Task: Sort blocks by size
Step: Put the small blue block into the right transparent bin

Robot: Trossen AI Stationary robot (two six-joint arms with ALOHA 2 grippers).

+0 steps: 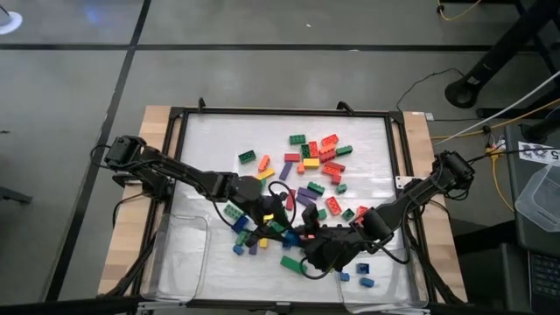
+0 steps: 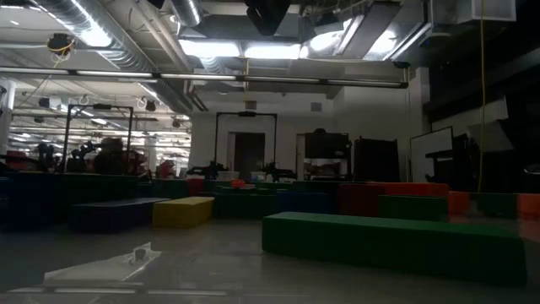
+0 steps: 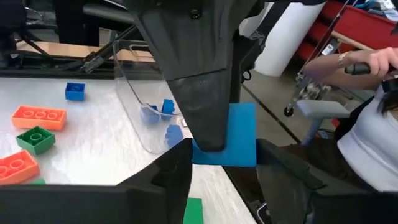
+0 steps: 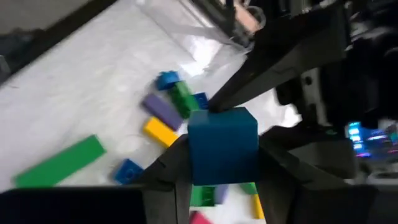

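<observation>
- Overhead, small studded plastic blocks (image 1: 308,160) lie scattered on the white mat; both arms reach in beside the clear plastic tray (image 1: 179,254).
- Left gripper (image 3: 222,158) clamps a small blue square brick (image 3: 239,134), with that tray just behind.
- Right gripper (image 4: 219,167) likewise pinches a blue cube (image 4: 222,145), a grasp hidden from above; judged next: carry to a tray.

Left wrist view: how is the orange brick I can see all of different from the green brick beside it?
The orange brick is long, with a row of round tubes in its upturned hollow underside. The green brick is short and square and shows a single tube. They also differ in colour, one orange and one green. Both lie flat, studs down, close together on the white table.
</observation>
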